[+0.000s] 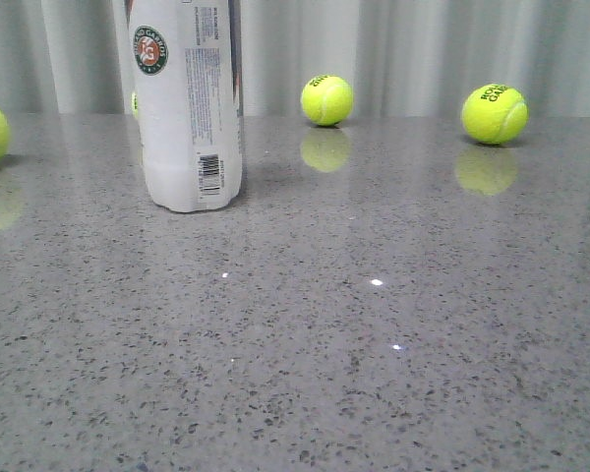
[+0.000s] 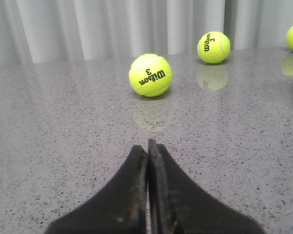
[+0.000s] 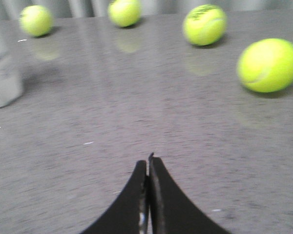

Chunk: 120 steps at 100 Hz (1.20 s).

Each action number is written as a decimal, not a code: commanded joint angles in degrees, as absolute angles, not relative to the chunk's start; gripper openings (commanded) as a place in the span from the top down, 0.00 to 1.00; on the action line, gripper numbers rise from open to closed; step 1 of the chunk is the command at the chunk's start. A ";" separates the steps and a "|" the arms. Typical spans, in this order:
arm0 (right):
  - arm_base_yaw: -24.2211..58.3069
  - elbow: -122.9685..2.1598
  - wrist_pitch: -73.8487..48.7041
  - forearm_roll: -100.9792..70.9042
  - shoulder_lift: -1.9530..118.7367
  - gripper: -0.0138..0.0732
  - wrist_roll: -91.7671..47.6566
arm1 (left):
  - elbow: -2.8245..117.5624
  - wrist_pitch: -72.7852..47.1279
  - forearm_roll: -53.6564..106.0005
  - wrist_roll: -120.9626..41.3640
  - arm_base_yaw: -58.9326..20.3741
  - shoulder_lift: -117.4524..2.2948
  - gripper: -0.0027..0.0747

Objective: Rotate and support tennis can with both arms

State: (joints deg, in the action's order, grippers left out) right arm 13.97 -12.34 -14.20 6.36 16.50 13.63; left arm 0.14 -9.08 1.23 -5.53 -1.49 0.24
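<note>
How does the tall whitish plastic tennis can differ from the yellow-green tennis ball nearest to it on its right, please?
The whitish plastic tennis can is a tall cylinder standing upright, its top out of frame; the yellow-green tennis ball is a small sphere. The can carries a barcode, fine print and a round emblem; the ball shows only dark lettering. Both rest untouched on the grey speckled table.

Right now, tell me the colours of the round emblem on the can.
Green ring around an orange centre, on the can; clearest in the front view.

Black, curved finger blades on both hands.
Left hand [image 2: 147, 146]: matte black, scuffed brownish along inner edges. Right hand [image 3: 147, 163]: same black tapering shape, blurred, surface detail unreadable.
</note>
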 commanded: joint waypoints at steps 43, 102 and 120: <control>0.74 0.51 -1.83 0.49 -1.94 0.92 2.86 | -2.51 -5.10 1.35 -5.09 -1.19 2.50 0.99; 0.17 0.51 -1.98 -0.55 -1.87 0.92 1.79 | -2.51 -5.10 1.35 -5.09 -1.19 2.50 0.99; 0.17 0.51 -1.98 -0.55 -1.87 0.92 1.79 | -2.51 -5.10 1.35 -5.09 -1.19 2.50 0.99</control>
